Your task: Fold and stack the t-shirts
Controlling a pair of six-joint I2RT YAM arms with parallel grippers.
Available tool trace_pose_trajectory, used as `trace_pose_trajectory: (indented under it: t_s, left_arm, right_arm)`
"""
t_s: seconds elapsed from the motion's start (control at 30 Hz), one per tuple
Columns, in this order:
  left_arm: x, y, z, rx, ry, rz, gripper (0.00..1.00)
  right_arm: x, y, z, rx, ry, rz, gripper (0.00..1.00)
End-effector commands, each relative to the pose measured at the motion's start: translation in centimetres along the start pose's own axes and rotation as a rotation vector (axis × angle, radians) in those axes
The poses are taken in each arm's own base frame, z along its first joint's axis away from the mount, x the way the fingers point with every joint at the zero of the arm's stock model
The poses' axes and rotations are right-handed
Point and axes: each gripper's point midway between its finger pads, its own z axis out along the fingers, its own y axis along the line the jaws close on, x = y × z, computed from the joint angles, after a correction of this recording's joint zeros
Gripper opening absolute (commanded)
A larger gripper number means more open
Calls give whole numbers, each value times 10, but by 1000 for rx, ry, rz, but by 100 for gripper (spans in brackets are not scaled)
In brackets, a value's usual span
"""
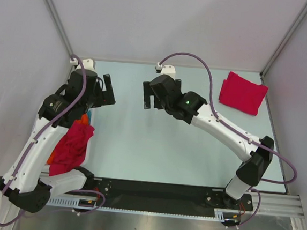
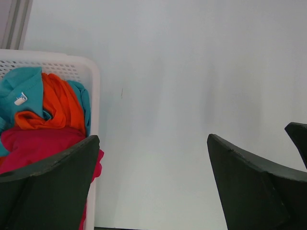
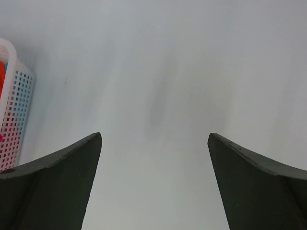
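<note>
Left tool (image 2: 153, 139) splayed, perhaps beside basket (image 2: 92, 72)

The left arm (image 1: 38, 137) rises from its base at the near left and bends forward, its wrist turned inward so that the left gripper (image 1: 110, 91) points toward the middle, jaws wide apart with nothing between them. The right arm (image 1: 222, 129) reaches from its base at the near right in a long slant toward the far left. The right gripper (image 1: 146, 97) faces the left one, jaws likewise wide and empty, the two near each other but apart.
</note>
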Motion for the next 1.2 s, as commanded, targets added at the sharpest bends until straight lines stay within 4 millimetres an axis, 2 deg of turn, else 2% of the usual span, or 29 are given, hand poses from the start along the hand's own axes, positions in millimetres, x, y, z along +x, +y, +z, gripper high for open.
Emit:
trace_pose_trajectory:
  t_s: [0.0, 0.7, 0.77, 0.83, 0.87, 0.9, 0.97, 1.13, 1.17]
  left_arm:
    - [-6, 3, -2, -7, -34, -8, 100]
    - [-3, 7, -2, -13, -43, 2, 100]
    - [0, 10, 0, -34, -31, 7, 100]
    - [5, 23, 4, -122, -3, 20, 100]
    - [0, 30, 3, -169, -7, 11, 100]
    - [6, 41, 2, -239, 30, 12, 100]
    - [10, 48, 8, -281, 76, 0, 100]
    - [24, 45, 22, -177, 137, -109, 100]
    - [36, 48, 29, -177, 171, -122, 100]
  right_arm:
    - [-18, 2, -15, -50, -75, 49, 100]
    - [-13, 3, -11, -69, -60, 44, 100]
    - [-12, 5, -10, -80, -58, 46, 98]
    - [-12, 6, -10, -89, -57, 45, 96]
    - [-11, 5, -8, -89, -53, 45, 96]
    - [-12, 5, -8, -92, -54, 47, 97]
    - [-11, 4, -6, -93, -45, 53, 97]
    - [-9, -1, -6, -87, -34, 57, 99]
    - [-6, -3, -6, -84, -30, 54, 99]
